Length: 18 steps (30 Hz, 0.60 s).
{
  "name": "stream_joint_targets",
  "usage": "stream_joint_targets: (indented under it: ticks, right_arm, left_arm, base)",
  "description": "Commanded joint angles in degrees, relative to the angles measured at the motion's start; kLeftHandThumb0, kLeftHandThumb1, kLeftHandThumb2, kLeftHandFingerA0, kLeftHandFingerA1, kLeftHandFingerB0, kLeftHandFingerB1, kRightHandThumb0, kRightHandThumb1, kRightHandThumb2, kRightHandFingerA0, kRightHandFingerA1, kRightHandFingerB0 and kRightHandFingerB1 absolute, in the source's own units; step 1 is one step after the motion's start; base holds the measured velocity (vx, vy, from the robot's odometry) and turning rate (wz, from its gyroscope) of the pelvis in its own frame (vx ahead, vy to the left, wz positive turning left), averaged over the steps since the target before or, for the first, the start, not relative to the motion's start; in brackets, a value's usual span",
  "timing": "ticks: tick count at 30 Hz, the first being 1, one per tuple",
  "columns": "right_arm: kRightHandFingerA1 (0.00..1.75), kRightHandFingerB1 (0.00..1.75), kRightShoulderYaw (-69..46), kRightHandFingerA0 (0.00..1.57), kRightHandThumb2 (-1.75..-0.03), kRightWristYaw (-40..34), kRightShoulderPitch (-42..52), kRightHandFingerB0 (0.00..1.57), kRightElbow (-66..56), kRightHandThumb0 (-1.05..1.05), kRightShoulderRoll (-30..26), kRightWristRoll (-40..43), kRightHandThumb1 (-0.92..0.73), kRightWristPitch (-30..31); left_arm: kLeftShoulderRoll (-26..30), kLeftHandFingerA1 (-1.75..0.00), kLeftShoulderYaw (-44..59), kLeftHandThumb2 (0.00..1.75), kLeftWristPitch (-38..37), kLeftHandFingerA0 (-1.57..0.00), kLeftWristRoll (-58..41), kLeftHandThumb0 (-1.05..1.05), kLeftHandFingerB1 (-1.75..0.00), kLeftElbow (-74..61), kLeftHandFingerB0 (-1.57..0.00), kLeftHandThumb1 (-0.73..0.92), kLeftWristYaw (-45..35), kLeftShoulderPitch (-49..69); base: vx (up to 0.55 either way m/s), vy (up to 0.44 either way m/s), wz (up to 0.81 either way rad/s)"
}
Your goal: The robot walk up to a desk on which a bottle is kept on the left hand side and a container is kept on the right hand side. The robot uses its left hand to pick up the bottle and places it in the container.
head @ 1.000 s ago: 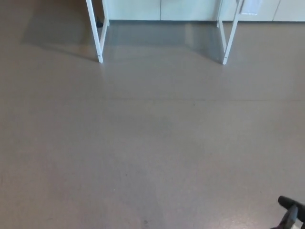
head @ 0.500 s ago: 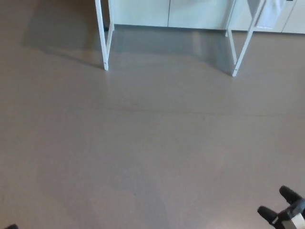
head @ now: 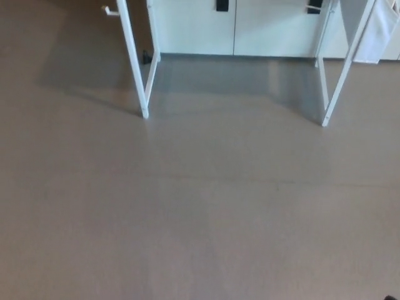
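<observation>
Bottle & container: neither shows in the head view, so where they sit can't be told; desk top itself is out of frame above the top edge. What does show of the desk: 4 thin white legs, in 2 pairs. Left pair: front leg (head: pixel 134 59) runs down to a foot on the floor, w/ a 2nd leg (head: pixel 152 47) just behind it, the 2 meeting near the foot. Right pair: front leg (head: pixel 345 65) slants down to its foot, w/ a 2nd leg (head: pixel 321 59) just left of it & behind. Between the 2 pairs, past the desk, a row of pale cabinet doors (head: pixel 194 28), at least 2 panels, w/ 2 small dark handles near the top edge. Right of the right leg pair, 1 pale cloth or sheet (head: pixel 378 31) hangs down. In front of the desk legs, bare grey-brown floor (head: pixel 200 212) fills the rest, w/ a soft shadow under the desk. Robot's hands: neither left nor right shows clearly; only a tiny dark speck at the bottom right corner, too small to tell what it is, so can't tell if fingers are apart or together
</observation>
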Motion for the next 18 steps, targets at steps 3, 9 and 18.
stream_joint_targets:
  ticks: [3,9,18]
  right_arm:
    - [0.0,0.0,1.0,0.0,-1.75,2.5,0.9,0.0,0.3,0.77,-0.2,0.5,-0.56,-3.5]
    - [0.0,0.0,2.7,0.0,-1.75,0.0,1.2,0.0,-1.7,0.93,0.3,-1.4,-0.88,-5.0]
    - [0.0,0.0,3.6,0.0,-1.75,-1.6,1.0,0.0,-3.6,1.0,0.7,-1.7,-0.92,-5.4]
  left_arm:
    - [1.7,-0.31,0.3,0.54,-2.8,-0.15,-0.7,-0.24,-0.29,1.0,-0.19,0.46,-2.0,-0.6]
    - [1.6,-0.31,0.4,0.54,-2.8,-0.15,-0.8,-0.21,-0.29,0.8,-0.19,0.47,-1.2,-0.9]
    - [1.8,-0.31,-0.2,0.55,-3.5,-0.17,-0.8,-0.13,-0.3,0.0,-0.22,0.5,-2.1,-1.0]
  base:
    - [0.31,0.102,-0.17]
    - [0.46,0.121,-0.17]
    - [0.38,-0.016,0.16]
